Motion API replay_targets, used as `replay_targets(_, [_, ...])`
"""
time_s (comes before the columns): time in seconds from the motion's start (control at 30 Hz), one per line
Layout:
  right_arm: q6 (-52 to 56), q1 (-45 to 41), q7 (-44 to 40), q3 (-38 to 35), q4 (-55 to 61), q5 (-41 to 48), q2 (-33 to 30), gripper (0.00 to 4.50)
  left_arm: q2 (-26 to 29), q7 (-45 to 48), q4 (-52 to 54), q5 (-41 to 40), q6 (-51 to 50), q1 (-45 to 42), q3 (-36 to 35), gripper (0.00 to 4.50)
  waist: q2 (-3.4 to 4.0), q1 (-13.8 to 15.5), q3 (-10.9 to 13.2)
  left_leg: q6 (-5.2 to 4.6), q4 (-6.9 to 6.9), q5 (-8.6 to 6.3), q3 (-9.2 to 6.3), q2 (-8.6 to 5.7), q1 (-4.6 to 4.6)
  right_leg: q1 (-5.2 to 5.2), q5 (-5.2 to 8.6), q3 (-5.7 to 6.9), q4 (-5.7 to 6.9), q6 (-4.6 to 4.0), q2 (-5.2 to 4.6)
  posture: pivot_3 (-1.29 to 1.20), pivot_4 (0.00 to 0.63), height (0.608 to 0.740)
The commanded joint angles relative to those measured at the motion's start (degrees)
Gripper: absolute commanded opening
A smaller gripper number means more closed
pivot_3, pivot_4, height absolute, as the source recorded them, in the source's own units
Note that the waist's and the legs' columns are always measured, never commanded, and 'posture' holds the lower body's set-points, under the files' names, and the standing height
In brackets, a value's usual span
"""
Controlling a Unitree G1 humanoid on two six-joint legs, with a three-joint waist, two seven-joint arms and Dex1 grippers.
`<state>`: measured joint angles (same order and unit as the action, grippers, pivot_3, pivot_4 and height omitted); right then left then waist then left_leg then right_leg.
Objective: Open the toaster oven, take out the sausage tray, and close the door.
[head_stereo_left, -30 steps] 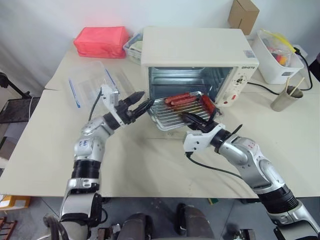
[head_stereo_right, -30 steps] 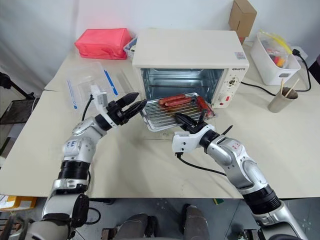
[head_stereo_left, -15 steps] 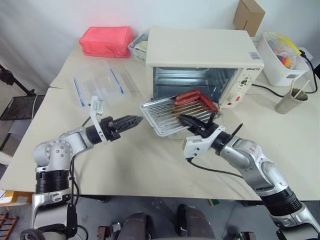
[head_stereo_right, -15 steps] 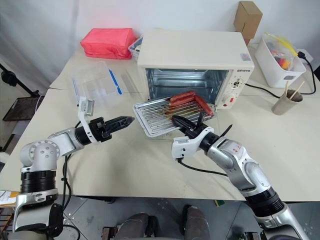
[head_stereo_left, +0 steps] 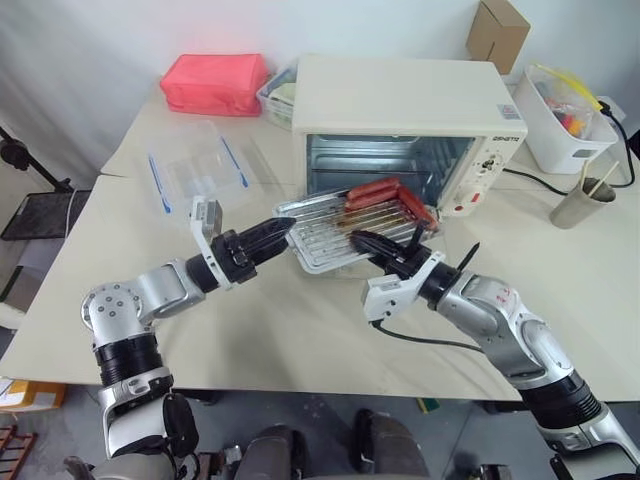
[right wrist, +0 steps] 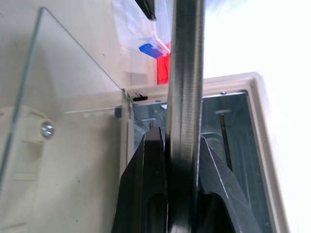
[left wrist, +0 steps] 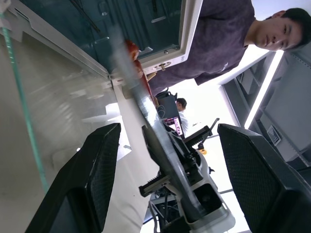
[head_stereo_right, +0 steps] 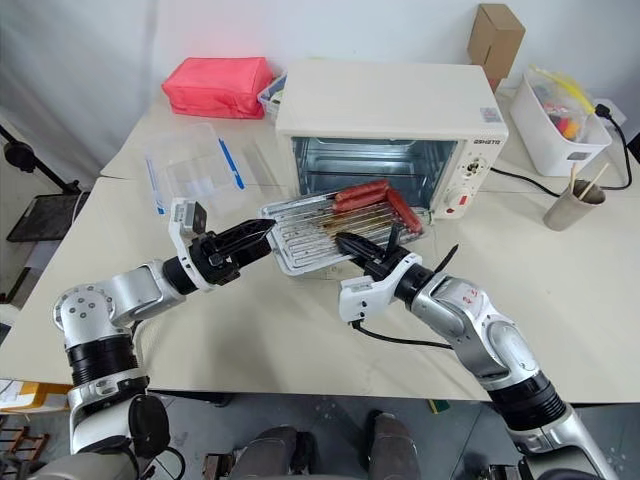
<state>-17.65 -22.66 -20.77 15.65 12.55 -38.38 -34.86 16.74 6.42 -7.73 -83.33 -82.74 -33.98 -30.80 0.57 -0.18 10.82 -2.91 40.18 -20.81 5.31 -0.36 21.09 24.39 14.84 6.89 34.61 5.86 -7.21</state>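
Tray out of the oven, second end effector arriving at its left edge.

We are seeing the left end effector (head_stereo_left: 283,232), which a second ago was beside the tray's left corner and then drew off to the left, now coming back rolled over, its open fingers straddling the left rim of the sausage tray (head_stereo_left: 330,232) at frame centre without yet pinching it. The right end effector (head_stereo_left: 362,243) is staying clamped shut on the tray's near edge, holding it tilted above the table (head_stereo_left: 300,330) just in front of the toaster oven (head_stereo_left: 405,100). The door (right wrist: 63,97) is lying open beneath. We judge a two-handed carry is being set up; closing the door remains. The grey lettering on the oven's control panel is too small for us to read.
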Motion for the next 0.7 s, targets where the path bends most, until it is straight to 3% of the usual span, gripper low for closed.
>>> replay_targets(0.03, [-1.1, -1.7, 0.2, -0.5, 0.6, 0.5, 0.6, 0.44, 0.8, -5.3, 0.2, -6.1, 0.9, 0.8, 0.8, 3.41, -0.01, 0.0, 0.0, 0.00, 0.00, 0.00, 0.00, 0.00, 0.00, 0.00, 0.00, 0.00, 0.01, 0.00, 0.00, 0.00, 0.150, 0.740])
replay_targets(0.23, [-2.4, -3.0, -0.8, 0.8, -0.3, 0.7, 1.7, 0.44, -2.2, -15.7, -1.2, -16.6, 6.0, 1.5, 5.6, 3.41, -0.04, 0.1, 0.0, 0.02, 0.01, 0.00, 0.00, -0.02, -0.02, 0.00, 0.00, -0.05, 0.03, 0.00, 0.00, 0.00, 0.150, 0.740])
replay_targets(0.33, [-3.0, -3.3, -1.4, 1.3, -0.7, 0.7, 1.8, 0.44, -2.2, -19.5, -0.6, -21.4, 8.7, 2.1, 8.9, 2.84, -0.06, 0.1, 0.0, 0.02, 0.01, 0.01, 0.00, -0.05, -0.02, 0.00, 0.00, -0.08, 0.05, 0.00, 0.00, 0.00, 0.150, 0.740])
replay_targets(0.53, [-3.2, -3.2, -1.8, 1.1, -0.8, 1.4, 2.2, 0.44, -0.6, -25.1, 0.7, -29.0, 14.8, 3.6, 13.3, 0.95, -0.06, 0.1, 0.0, 0.04, 0.01, 0.02, 0.00, -0.04, -0.05, 0.00, 0.00, -0.11, 0.06, -0.01, 0.03, 0.00, 0.150, 0.740])
replay_targets(0.63, [-3.2, -3.1, -2.0, 0.8, -0.6, 2.9, 2.7, 0.44, -2.9, -26.1, 0.4, -29.7, 15.9, 3.5, 12.1, 0.03, -0.06, 0.1, 0.0, 0.04, 0.01, 0.02, 0.00, -0.05, -0.04, 0.00, 0.00, -0.12, 0.06, -0.01, 0.02, 0.00, 0.150, 0.740])
replay_targets(0.7, [-3.5, -3.1, -2.3, 0.6, -0.8, 4.3, 2.9, 0.44, -4.2, -27.2, 0.3, -29.7, 16.0, 3.5, 11.4, 0.03, -0.10, 0.2, -0.1, 0.04, 0.02, 0.02, 0.01, -0.07, -0.03, 0.00, 0.00, -0.10, 0.05, -0.01, 0.02, 0.00, 0.150, 0.740])
